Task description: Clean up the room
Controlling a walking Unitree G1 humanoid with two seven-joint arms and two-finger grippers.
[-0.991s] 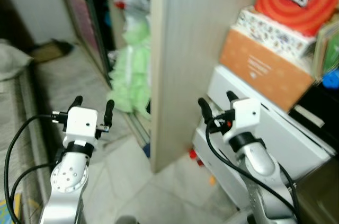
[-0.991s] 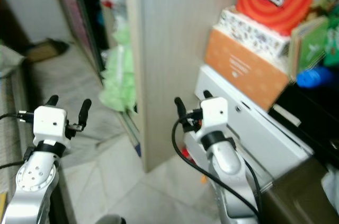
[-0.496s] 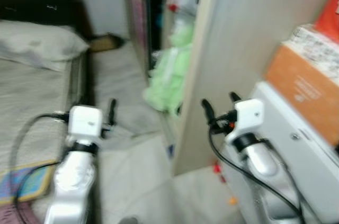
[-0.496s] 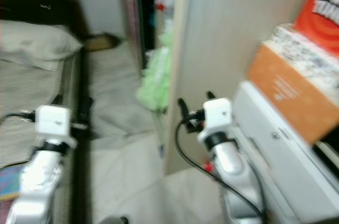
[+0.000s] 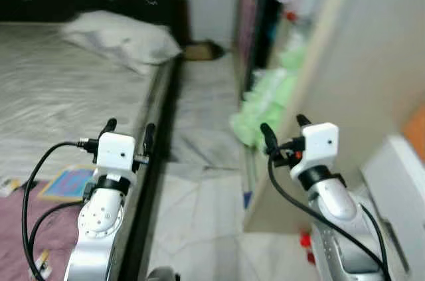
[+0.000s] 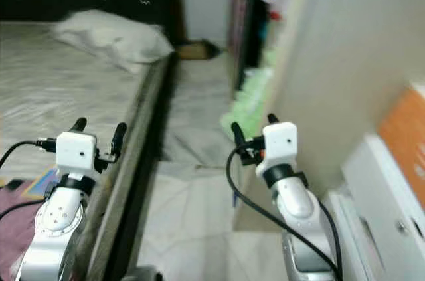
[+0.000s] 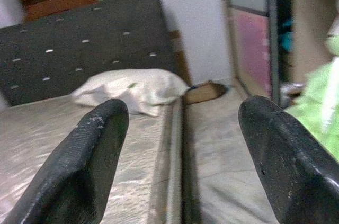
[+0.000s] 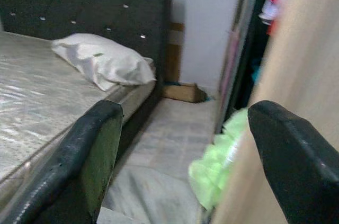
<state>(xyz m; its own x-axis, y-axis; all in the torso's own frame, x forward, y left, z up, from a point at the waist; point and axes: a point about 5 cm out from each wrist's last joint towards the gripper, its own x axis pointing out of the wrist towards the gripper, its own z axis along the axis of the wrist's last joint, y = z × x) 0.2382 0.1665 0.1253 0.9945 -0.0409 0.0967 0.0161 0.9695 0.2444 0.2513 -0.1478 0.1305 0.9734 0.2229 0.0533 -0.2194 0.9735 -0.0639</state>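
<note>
Scanning the room: green cloth pile (image 5: 265, 105) lies far right, nearer the right gripper (image 5: 284, 128); both grippers wide, left gripper (image 5: 127, 131) too.

Bed: the wide bare mattress (image 5: 60, 75) at 10 o'clock.
Pillow: the soft white pillow (image 5: 123, 38) on its far end.
Cupboard: the tall wooden wardrobe (image 5: 372, 62) at 2 o'clock.

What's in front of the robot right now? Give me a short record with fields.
place: bedroom, narrow aisle beside a bed
on bed: white pillow by a dark headboard
on floor: crumpled grey cloth
by wardrobe: light green bundle
left gripper: open, empty, raised
right gripper: open, empty, raised
</note>
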